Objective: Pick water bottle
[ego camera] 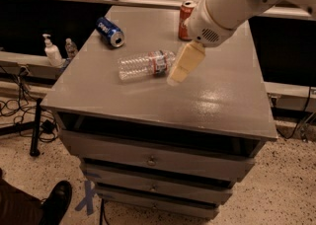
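The water bottle (pixel 144 64) lies on its side on the grey cabinet top (pixel 207 105), near the middle, with its red, white and blue label band toward the right. Its cap end is hidden behind my gripper. My gripper (pixel 183 64) hangs from the white arm (pixel 237 2) and sits just right of the bottle, over its cap end, well above the surface.
A red soda can (pixel 185 18) stands upright at the back. A blue soda can (pixel 110 31) lies on its side at the back left. A white pump dispenser (pixel 51 51) and a small clear bottle (pixel 71 48) stand on a low ledge left of the cabinet.
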`<state>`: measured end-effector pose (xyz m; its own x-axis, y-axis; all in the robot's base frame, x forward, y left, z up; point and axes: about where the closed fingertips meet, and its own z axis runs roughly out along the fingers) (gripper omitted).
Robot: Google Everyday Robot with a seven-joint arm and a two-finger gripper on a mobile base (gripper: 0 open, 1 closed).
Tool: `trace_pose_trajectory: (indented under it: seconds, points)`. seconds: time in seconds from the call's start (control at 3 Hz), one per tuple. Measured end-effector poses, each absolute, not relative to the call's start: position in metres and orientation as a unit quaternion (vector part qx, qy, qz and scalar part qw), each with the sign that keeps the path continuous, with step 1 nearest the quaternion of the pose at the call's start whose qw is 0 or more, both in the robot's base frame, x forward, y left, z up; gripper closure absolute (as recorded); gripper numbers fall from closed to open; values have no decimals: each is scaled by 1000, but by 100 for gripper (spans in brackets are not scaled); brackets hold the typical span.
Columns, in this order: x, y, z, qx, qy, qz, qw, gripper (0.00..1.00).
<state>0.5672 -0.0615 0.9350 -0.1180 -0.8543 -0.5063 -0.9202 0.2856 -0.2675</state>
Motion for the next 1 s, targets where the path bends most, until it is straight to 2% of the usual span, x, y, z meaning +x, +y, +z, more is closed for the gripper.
trace_pose_trajectory:
  seconds: [1.0]
  points:
    - [618,7,887,-608,730,80,302,0]
